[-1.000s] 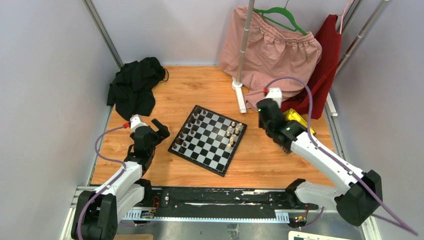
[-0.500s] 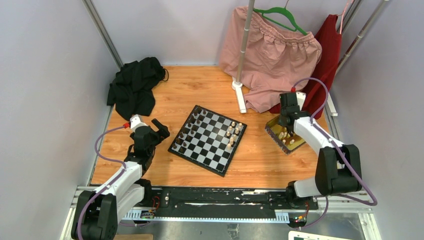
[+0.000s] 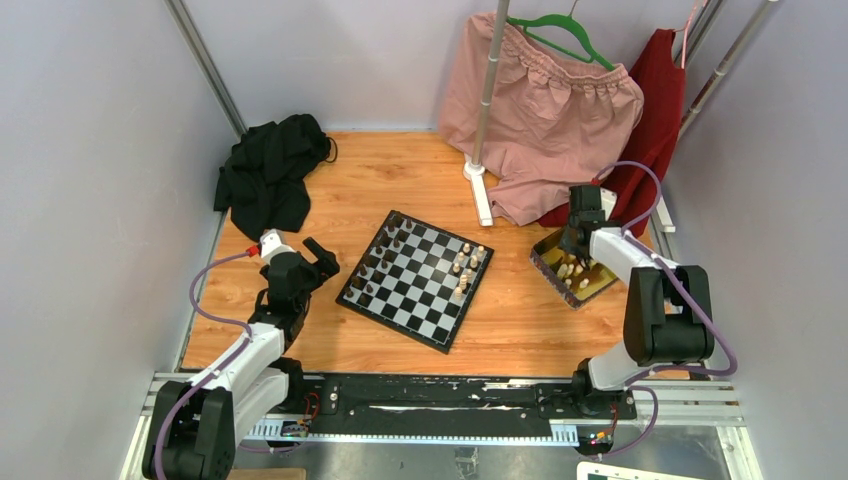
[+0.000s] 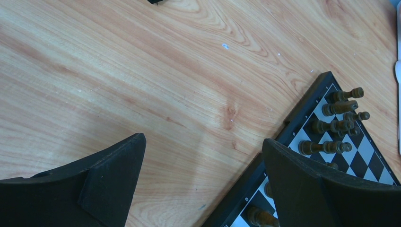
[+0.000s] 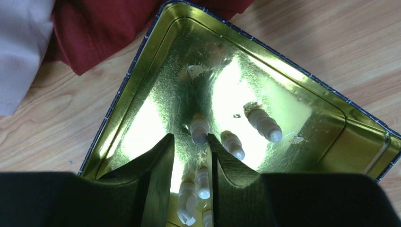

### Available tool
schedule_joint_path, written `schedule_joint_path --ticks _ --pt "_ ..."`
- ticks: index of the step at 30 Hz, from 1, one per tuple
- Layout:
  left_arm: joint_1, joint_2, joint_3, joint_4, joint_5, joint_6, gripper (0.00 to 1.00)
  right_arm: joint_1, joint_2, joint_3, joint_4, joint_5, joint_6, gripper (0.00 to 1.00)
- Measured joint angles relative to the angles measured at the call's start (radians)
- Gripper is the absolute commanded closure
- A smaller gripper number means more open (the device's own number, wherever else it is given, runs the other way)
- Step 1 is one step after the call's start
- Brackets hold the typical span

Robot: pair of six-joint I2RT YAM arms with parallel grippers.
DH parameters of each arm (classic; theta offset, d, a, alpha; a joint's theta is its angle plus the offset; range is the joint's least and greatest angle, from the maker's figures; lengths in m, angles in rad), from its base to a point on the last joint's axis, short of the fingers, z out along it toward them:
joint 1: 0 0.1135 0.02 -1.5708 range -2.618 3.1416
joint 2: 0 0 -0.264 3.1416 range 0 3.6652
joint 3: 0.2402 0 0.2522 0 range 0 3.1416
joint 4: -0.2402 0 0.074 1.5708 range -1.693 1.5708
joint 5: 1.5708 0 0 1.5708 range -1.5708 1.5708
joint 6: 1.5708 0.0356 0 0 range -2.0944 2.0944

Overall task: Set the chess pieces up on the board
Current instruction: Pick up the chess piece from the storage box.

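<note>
Top view, board (image 3: pixel 412 283): lies flat, turned on the diagonal, on the table (image 3: pixel 510 330) between the two arms, where either could reach it.
Top view, dark pieces (image 3: pixel 383 258): stand in ranks along the board's far-left edge. The cream pieces (image 3: pixel 464 272) form only a short cluster at the opposite edge, so that side looks unfinished.
Top view, gold tray (image 3: pixel 597 284): sits right of the board and well apart from it, holding loose cream pieces (probably the supply for the unfilled squares).
Top view, right gripper (image 3: pixel 575 243): hangs low over the tray, presumably to fetch a piece; its fingers are too small here to read.
Top view, left gripper (image 3: pixel 318 256): rests just beside the board's left edge, close to the ranks.
Left wrist view, left gripper (image 4: pixel 202 142): fingers (image 4: pixel 106 184) are spread wide with only bare wood between them. A board (image 4: pixel 302 137) corner with dark pieces (image 4: pixel 338 108) shows at right; the rest is cut off.
Right wrist view, right gripper (image 5: pixel 190 138): fingers (image 5: pixel 151 179) are set narrow, their tips flanking one lying cream piece (image 5: pixel 199 131), with more in the slot behind. Whether the pads pinch it or merely stand beside it cannot be told.
Right wrist view, hidden: the fingers cover the nearest pieces, and glare on the gold tray (image 5: pixel 283 85) blurs pieces with their reflections. A red cloth (image 5: pixel 94 33) meets the tray's far corner.
</note>
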Motion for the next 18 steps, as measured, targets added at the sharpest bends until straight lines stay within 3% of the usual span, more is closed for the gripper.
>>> schedule_joint_path --ticks 7,11,15,18 --pt "0.0 0.0 0.0 0.0 0.0 0.0 0.0 -0.024 0.017 0.003 0.011 -0.018 0.002 0.66" --pt "0.0 0.0 0.0 0.0 0.0 0.0 0.0 -0.028 0.029 0.005 0.015 -0.029 0.002 0.71" --pt "0.0 0.0 0.0 0.0 0.0 0.0 0.0 -0.029 0.033 0.005 0.018 -0.038 0.002 0.83" --pt "0.0 0.0 0.0 0.0 0.0 0.0 0.0 -0.029 0.033 0.005 0.018 -0.044 0.003 0.99"
